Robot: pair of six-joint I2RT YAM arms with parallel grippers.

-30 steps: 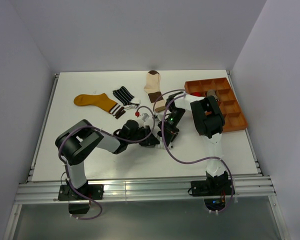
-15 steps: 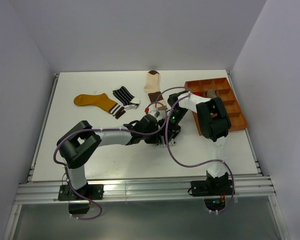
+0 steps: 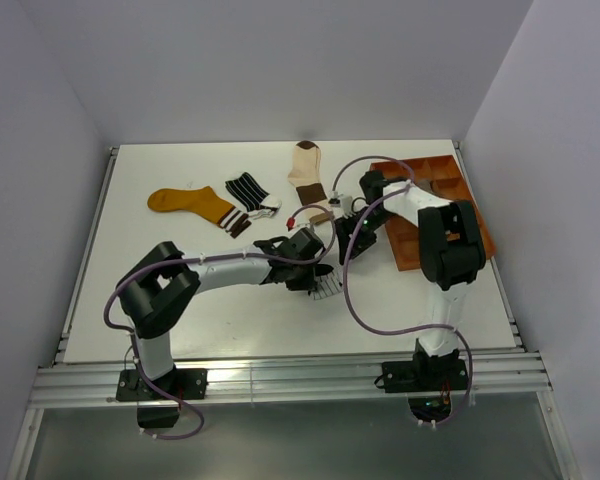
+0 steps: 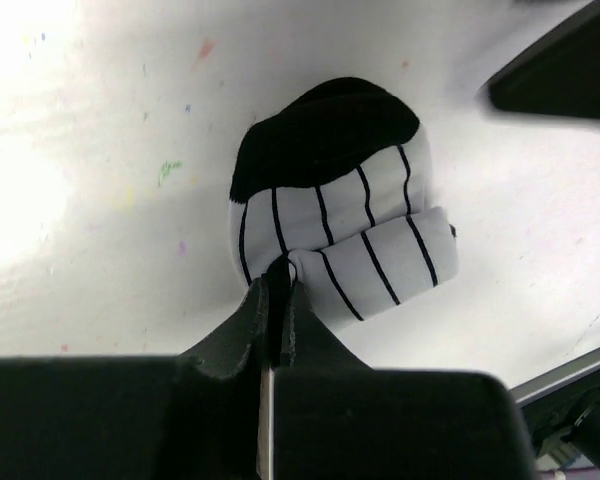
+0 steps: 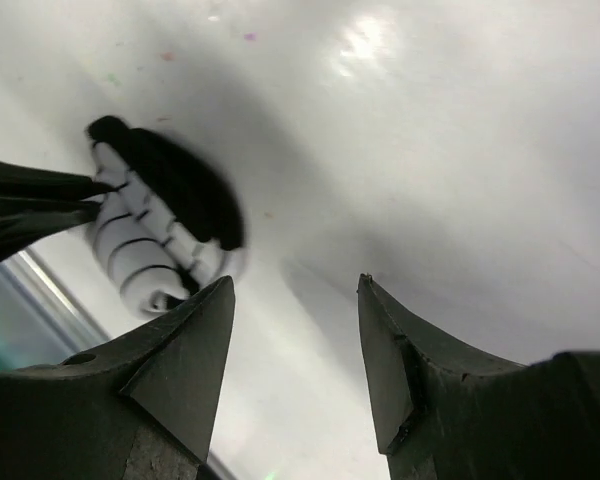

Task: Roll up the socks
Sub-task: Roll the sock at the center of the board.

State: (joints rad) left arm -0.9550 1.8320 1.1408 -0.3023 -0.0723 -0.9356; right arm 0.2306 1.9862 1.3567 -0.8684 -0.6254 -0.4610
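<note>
A white sock with thin black stripes and a black toe lies rolled up on the table's middle. My left gripper is shut on the roll's loose edge, pinching fabric between its tips, and shows from above. My right gripper hangs open and empty just right of the roll, a little behind it from above. Flat at the back lie a mustard-yellow sock, a black sock with white stripes and a cream sock with brown toe and heel.
An orange-brown compartment tray stands at the back right, partly hidden by my right arm. Both arms' cables loop over the middle of the table. White walls close in the table on three sides.
My right gripper has opened, let go of the roll and drawn away toward the back. My left gripper has barely moved and stays shut on the sock.
</note>
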